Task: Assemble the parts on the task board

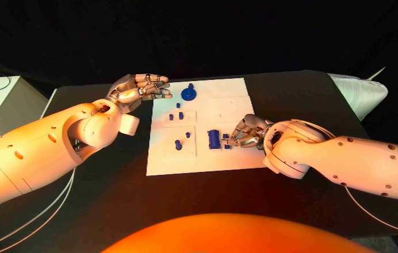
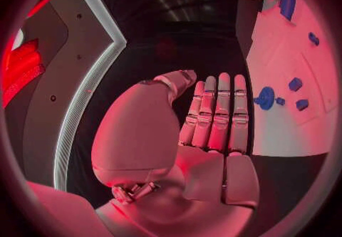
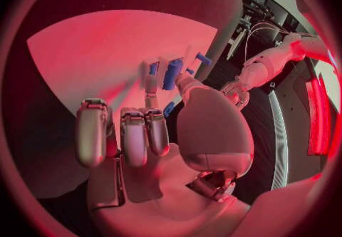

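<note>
The flat white task board [image 1: 219,106] is seen in the middle of the black table [image 1: 108,178]. Small blue parts [image 1: 175,116] are stood on it. A tall blue block [image 1: 214,139] near the board's near right edge is not touched by the right hand [image 1: 245,132], which is held above the board. The left hand [image 1: 141,87] is held open, fingers straight, at the far left corner, beside a round blue knob [image 1: 189,94].

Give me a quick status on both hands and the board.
Left hand open, empty, beside white task board. Right hand above the board by a blue rectangular part, not gripping it. Nothing blocking.
</note>
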Motion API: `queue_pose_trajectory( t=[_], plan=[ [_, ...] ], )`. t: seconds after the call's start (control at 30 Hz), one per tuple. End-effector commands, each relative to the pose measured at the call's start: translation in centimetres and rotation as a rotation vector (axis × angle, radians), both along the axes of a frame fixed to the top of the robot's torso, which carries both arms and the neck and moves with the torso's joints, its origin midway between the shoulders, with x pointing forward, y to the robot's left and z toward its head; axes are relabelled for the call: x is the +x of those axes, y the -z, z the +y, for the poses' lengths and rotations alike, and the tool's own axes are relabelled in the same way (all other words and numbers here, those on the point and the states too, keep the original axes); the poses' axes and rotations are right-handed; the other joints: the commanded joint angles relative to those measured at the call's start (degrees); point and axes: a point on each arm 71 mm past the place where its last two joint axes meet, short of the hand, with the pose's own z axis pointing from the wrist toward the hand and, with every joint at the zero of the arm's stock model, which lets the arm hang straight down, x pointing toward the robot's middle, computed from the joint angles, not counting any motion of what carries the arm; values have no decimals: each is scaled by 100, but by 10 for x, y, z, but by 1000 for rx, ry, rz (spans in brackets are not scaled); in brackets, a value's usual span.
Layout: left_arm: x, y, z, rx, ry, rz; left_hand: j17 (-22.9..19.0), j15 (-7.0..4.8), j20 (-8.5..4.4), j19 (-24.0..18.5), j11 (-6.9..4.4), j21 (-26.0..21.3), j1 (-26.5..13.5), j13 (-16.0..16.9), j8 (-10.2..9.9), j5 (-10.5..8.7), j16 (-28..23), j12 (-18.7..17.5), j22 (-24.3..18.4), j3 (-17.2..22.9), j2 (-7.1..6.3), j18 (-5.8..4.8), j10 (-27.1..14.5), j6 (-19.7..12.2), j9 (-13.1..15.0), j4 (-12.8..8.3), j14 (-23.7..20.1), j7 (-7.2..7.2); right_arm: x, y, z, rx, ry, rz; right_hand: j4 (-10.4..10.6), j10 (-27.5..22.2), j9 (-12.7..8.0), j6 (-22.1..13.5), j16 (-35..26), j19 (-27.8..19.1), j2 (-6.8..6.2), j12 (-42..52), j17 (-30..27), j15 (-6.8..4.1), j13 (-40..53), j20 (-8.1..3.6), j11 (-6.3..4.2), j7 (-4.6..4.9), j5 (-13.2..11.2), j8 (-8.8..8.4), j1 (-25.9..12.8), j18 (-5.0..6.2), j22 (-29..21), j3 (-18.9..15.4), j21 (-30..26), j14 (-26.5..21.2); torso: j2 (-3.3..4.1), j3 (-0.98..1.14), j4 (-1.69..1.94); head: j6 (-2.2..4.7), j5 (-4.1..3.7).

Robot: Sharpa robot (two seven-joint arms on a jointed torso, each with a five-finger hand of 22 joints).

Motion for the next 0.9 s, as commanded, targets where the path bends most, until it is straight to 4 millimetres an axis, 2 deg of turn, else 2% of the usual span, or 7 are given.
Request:
queue_pose_trajectory(
  t=[0.03, 0.33, 0.53, 0.67, 0.77, 0.83, 0.9],
  plan=[
    [-1, 0, -2, -11, 14, -2, 5, 6, -5, 44, 38, -35, -19, 3, -20, 28, -30, -27, -5, 0, 16, 27, -1, -4, -5, 21, 54, 30, 1, 0, -1, -1, -11, -12, 6, 541, 10, 34, 24, 436, 57, 12, 1508, -27, 1457, -34, -39, 0, 18, 8, 3, -43, 1144, -18, 10, 588, 2, 3, 0, 1, 3],
    [0, 0, -2, -13, 13, -3, 5, 6, -5, 44, 38, -35, -19, 3, -20, 28, -30, -27, -5, 0, 16, 27, -1, -4, -5, 21, 54, 30, 8, -2, -9, 38, -6, -68, -93, 532, 5, -9, 24, 429, 112, -11, 1508, -33, 1448, -42, -41, 0, 10, -25, 441, -33, 1133, 132, -54, 588, -7, -1, 3, 35, 0],
    [2, 1, 0, -15, -8, -10, 12, 6, -4, 51, 39, -48, -16, 4, -21, 28, -40, -28, -15, 1, 15, 27, -3, -5, -6, 25, 56, 32, 22, -10, -18, 279, 2, -141, -154, 462, -76, -269, 24, 369, 63, -173, 1508, 47, 1377, 13, 64, 128, -58, -231, 841, 21, 1039, 329, -416, 588, -46, -36, -11, 136, -10],
    [6, 5, 5, -20, -52, -19, 18, 6, -4, 58, 35, -59, -9, 5, -28, 20, -49, -25, -24, -3, 2, 28, 3, -19, -10, 21, 58, 25, 40, -16, -30, 488, 54, -176, -192, -6, -134, -486, -239, 60, 2, -1155, 1083, 151, 935, 120, 185, 265, -148, -425, 1089, 273, 523, 464, -2061, 469, -113, -92, -8, 223, -23],
    [11, 9, 8, -24, -93, -28, 26, 13, 1, 74, 21, -98, -10, 9, -38, -5, -109, -18, -53, -8, -5, 26, 28, -42, -16, 38, 14, -4, 57, -17, -42, 597, 118, -200, -291, -928, -102, -696, -1015, -464, -42, -2720, 65, 244, 166, 211, 288, 378, -233, -495, 1324, 576, -341, 604, -4328, 64, -182, -142, -4, 310, -36],
    [15, 12, 10, -27, -129, -37, 26, 29, 9, 83, 21, -139, -19, 4, -53, -34, -181, -35, -84, -22, -21, 25, 25, -76, -24, 58, -48, -21, 69, -17, -50, 644, 160, -220, -484, -1618, -79, -801, -1633, -870, -39, -3782, -606, 315, -449, 257, 355, 434, -667, -462, 1649, 780, -1073, 800, -5960, -297, -231, -180, -6, 375, -41],
    [19, 16, 12, -33, -170, -46, 0, 119, 49, 83, 99, -265, -28, -37, -319, -112, -402, -87, -174, -51, -75, 18, -75, -516, -139, 117, -280, -244, 80, -16, -58, 677, 201, -243, -562, -2419, -102, -888, -2382, -1039, -72, -5094, -1350, 352, -1264, 313, 398, 493, -773, -444, 1800, 773, -1356, 965, -6292, -748, -270, -201, -5, 432, -40]
  ],
)
